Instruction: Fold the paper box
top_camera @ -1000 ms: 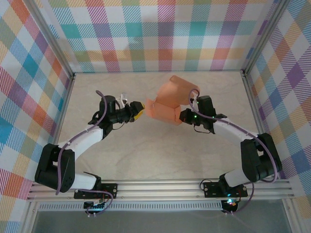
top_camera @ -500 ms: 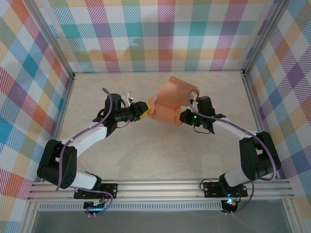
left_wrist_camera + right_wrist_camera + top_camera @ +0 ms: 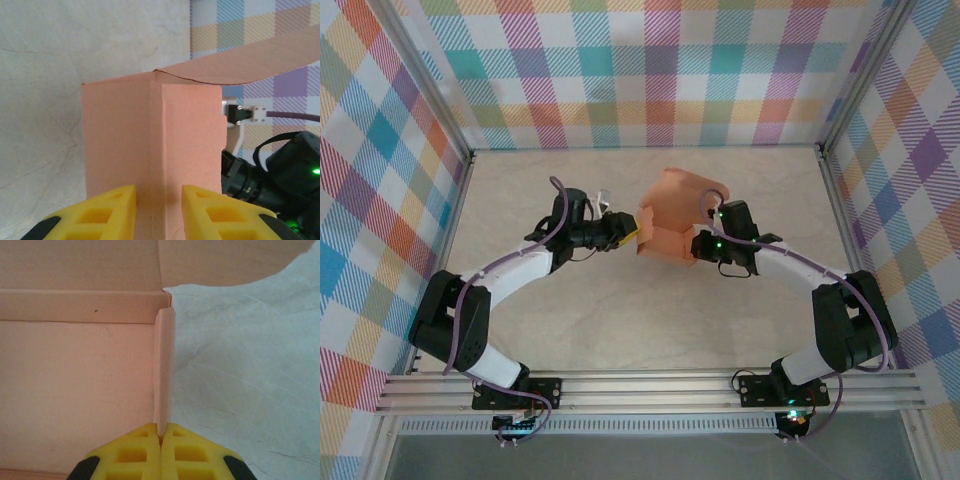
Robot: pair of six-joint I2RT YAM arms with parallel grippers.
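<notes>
The paper box is salmon-orange card, half folded, held off the table at mid-table with a curved flap rising at its back. My right gripper holds its right side. In the right wrist view the yellow fingers are shut on a thin upright wall of the box. My left gripper is at the box's left end. In the left wrist view its jaws stand apart, and my left gripper straddles a vertical folded corner of the box without clearly pinching it.
The pale table is fenced by aluminium rails and plaid walls. My right arm's black wrist sits close behind the box in the left wrist view. Both arm bases stand on the near rail.
My left gripper has moved right up to the box, and its jaws have narrowed. The box's left flap has folded in against the body. The right gripper has kept its hold.
</notes>
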